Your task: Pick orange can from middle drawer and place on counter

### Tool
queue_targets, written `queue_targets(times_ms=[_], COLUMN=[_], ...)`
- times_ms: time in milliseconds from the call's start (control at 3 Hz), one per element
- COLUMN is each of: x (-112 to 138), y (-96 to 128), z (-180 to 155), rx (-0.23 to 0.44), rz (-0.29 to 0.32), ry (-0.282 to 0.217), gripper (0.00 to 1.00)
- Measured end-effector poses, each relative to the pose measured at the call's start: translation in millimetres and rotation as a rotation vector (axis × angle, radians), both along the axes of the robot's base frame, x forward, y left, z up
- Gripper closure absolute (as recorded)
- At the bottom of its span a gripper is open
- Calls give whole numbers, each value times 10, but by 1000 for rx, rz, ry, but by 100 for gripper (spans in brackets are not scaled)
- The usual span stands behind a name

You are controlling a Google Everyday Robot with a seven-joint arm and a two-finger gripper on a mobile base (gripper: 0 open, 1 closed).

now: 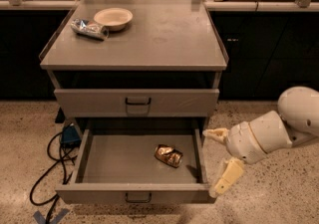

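The orange can (168, 155), crumpled and shiny golden-brown, lies on the floor of the open middle drawer (119, 161), right of its centre. My gripper (217, 162) hangs just outside the drawer's right wall, to the right of the can and apart from it. Its two pale fingers (227, 177) are spread wide with nothing between them. The counter (149, 39) is the grey cabinet top above.
On the counter's back left stand a beige bowl (113, 18) and a silver-blue can (89, 28) lying on its side. The upper drawer (137, 101) is shut. A blue plug box with black cables (62, 143) lies on the floor to the left.
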State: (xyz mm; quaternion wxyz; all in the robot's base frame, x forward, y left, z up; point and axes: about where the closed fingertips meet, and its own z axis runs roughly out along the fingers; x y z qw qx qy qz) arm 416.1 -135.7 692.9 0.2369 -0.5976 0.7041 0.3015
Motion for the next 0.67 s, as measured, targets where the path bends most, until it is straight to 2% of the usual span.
queue_targets(times_ms=[333, 667], x=[162, 361], y=[353, 368], z=[-102, -75], rx=[161, 161], rz=[-117, -174], ry=[-45, -92], gripper=[0, 0])
